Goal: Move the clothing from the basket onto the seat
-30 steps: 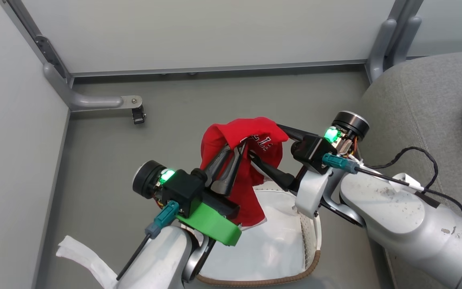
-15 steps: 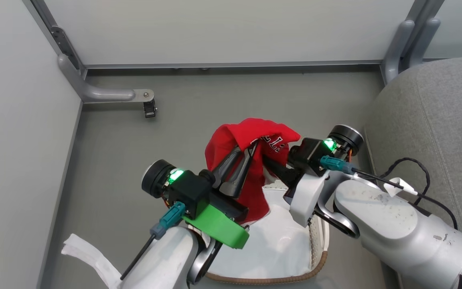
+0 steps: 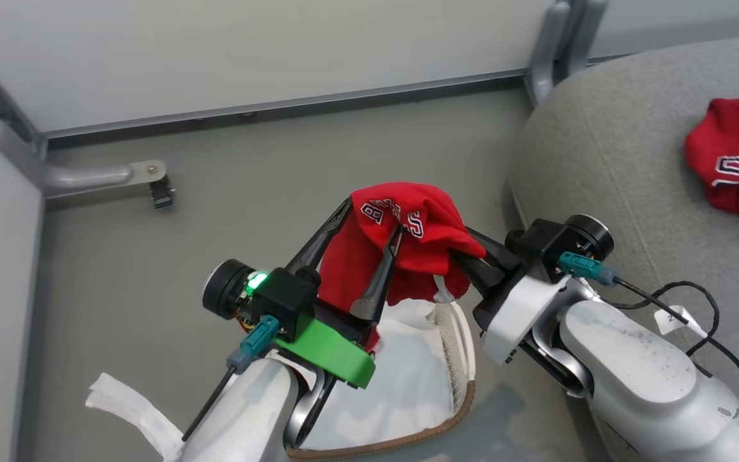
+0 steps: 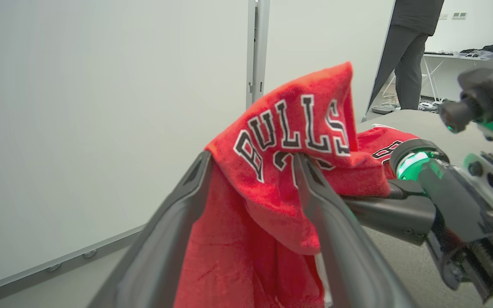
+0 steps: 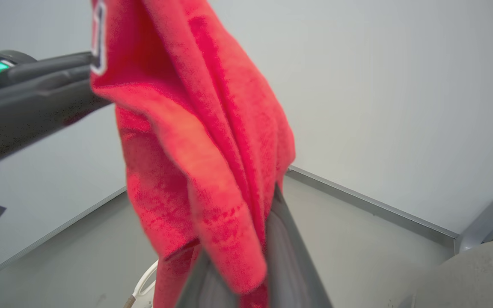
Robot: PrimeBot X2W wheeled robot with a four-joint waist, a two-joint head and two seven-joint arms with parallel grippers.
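Left end effector (image 3: 373, 218): fingers spread wide, clamping nothing; both tips show uncovered against the near side of the jersey (image 3: 417, 240). Right end effector (image 3: 466, 253): fingers pressed together, pinching a fold of the same jersey. Lettering: "BULLS" in black with white outline, legible in the left wrist view; the digits beneath are folded under and unreadable. Jersey: red, bunched, hanging in folds above the far rim of the basket (image 3: 408, 439), which has a white liner (image 3: 408, 378). Basket: on the floor (image 3: 151, 269), just beside the seat (image 3: 600, 147). Second jersey (image 3: 738, 163): red, crumpled, lying on the seat, well apart from the basket.
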